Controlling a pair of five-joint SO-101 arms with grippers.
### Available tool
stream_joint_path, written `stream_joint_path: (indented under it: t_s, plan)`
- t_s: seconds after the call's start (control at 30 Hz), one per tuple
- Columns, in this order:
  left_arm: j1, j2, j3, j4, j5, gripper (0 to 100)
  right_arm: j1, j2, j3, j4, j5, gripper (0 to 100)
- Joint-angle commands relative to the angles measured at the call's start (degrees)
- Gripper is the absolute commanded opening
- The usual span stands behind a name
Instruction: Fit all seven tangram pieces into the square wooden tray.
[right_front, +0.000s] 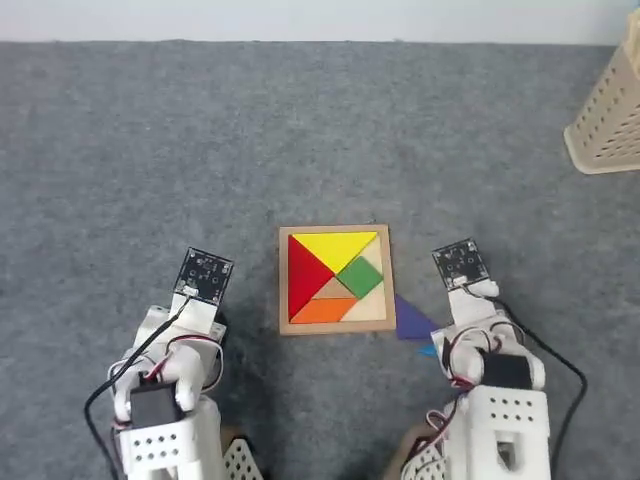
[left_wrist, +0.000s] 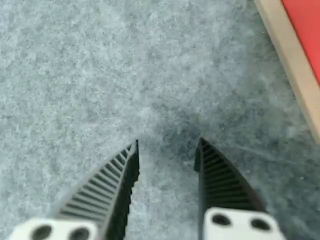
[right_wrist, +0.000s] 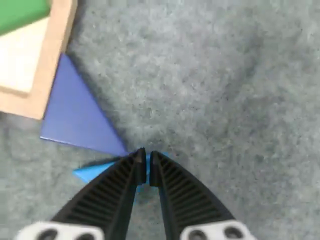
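The square wooden tray lies in the middle of the grey carpet. It holds a yellow triangle, a red triangle, a green square and an orange parallelogram. Its right part shows pale. A purple triangle lies just outside the tray's right rim. My right gripper is shut on a thin light blue piece beside the purple triangle. My left gripper is open over bare carpet left of the tray, with nothing between its fingers.
A pale perforated basket stands at the far right back. Both arm bases sit at the table's front edge, the left arm and the right arm. Open carpet stretches behind the tray.
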Motion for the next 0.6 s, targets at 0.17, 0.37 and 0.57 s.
stream_joint_path:
  t_s: [0.17,0.37,0.57]
  plan:
    - [0.0,-0.53,-0.4,0.18,0.35,18,1.01,-1.71,-0.44,0.22,1.41,0.6]
    - [0.0,-0.53,-0.4,0.18,0.35,18,1.1,-1.98,-0.35,0.13,1.14,0.6]
    - [0.0,-0.53,-0.4,0.18,0.35,18,1.19,-2.07,-0.35,0.13,1.14,0.6]
